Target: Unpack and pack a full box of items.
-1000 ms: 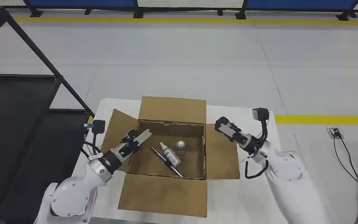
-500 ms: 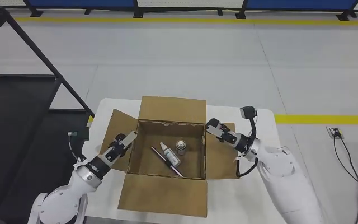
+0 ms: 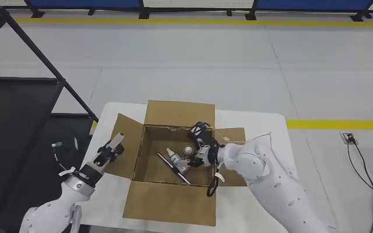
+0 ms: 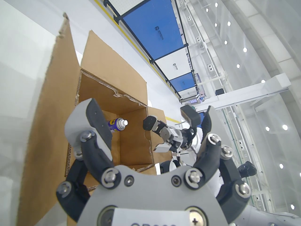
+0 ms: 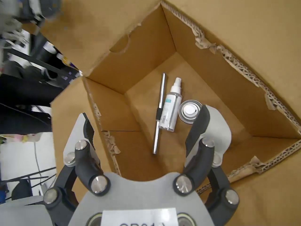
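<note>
The right fingers and left fingers are open. The can looks hard and slippery; grab its sides

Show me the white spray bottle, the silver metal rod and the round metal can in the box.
white spray bottle [image 5: 169, 110]: right wrist view, label on its body.
silver metal rod [image 5: 157, 132]: right wrist view, shiny shaft.
round metal can [image 5: 190, 111]: right wrist view, white cap.

Centre frame, an open brown cardboard box holds a silver metal rod and a white spray bottle lying side by side, with a round metal can upright just beside them. The right gripper is in the foreground, spread wide and empty.
</note>
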You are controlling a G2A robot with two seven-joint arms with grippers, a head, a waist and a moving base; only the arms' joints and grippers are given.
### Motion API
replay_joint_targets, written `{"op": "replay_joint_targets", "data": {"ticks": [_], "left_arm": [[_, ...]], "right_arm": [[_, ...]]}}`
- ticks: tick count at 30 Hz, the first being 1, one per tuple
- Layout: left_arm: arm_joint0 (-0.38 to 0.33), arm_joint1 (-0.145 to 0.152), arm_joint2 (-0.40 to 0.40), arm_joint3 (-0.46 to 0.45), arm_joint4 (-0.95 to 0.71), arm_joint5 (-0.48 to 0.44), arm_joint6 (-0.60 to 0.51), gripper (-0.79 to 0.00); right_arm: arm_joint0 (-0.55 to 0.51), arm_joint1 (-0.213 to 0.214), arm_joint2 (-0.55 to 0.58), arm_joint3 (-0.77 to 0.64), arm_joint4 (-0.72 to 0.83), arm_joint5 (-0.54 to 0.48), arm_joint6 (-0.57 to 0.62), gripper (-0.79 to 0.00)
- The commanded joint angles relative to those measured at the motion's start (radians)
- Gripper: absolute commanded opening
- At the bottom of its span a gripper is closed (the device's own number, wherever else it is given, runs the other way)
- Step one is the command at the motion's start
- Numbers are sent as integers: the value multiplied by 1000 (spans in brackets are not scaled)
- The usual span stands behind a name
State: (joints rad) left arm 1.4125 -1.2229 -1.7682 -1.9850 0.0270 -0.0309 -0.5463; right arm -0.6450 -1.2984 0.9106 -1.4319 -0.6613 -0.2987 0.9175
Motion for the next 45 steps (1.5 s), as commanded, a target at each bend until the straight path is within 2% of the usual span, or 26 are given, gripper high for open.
{"op": "replay_joint_targets", "data": {"ticks": [1, 10, 16, 17, 19, 21, 22, 29, 30, 32, 35, 39, 45], "left_arm": [[15, 1, -26, -1, -28, -8, 8, 0], [27, 2, -43, -4, -54, -31, 16, 0], [27, 2, -43, -4, -54, -31, 16, 0], [27, 2, -43, -4, -54, -31, 16, 0], [27, 2, -43, -4, -54, -31, 16, 0], [27, 2, -43, -4, -54, -31, 16, 0], [27, 2, -43, -4, -54, -31, 16, 0], [27, 2, -43, -4, -54, -31, 16, 0], [27, 2, -43, -4, -54, -31, 16, 0], [27, 2, -43, -4, -54, -31, 16, 0], [27, 2, -43, -4, -54, -31, 16, 0], [27, 2, -43, -4, -54, -31, 16, 0], [27, 2, -43, -4, -54, -31, 16, 0]], "right_arm": [[33, -12, -47, 24, -44, 54, 4, 0], [164, -84, -210, 186, -157, 259, 29, 0], [216, -127, -263, 294, -140, 287, 25, 0], [223, -133, -269, 312, -139, 290, 25, -22], [236, -144, -281, 344, -145, 308, 28, -135], [247, -157, -293, 372, -146, 318, 32, -182], [250, -160, -297, 380, -149, 321, 35, -234], [270, -192, -322, 440, -156, 336, 46, -268], [272, -196, -323, 446, -155, 336, 43, -296], [275, -202, -323, 458, -156, 340, 41, -403], [275, -209, -318, 460, -153, 334, 31, -434], [269, -208, -303, 450, -169, 340, 26, -588], [234, -189, -253, 356, -206, 344, 12, -653]]}}
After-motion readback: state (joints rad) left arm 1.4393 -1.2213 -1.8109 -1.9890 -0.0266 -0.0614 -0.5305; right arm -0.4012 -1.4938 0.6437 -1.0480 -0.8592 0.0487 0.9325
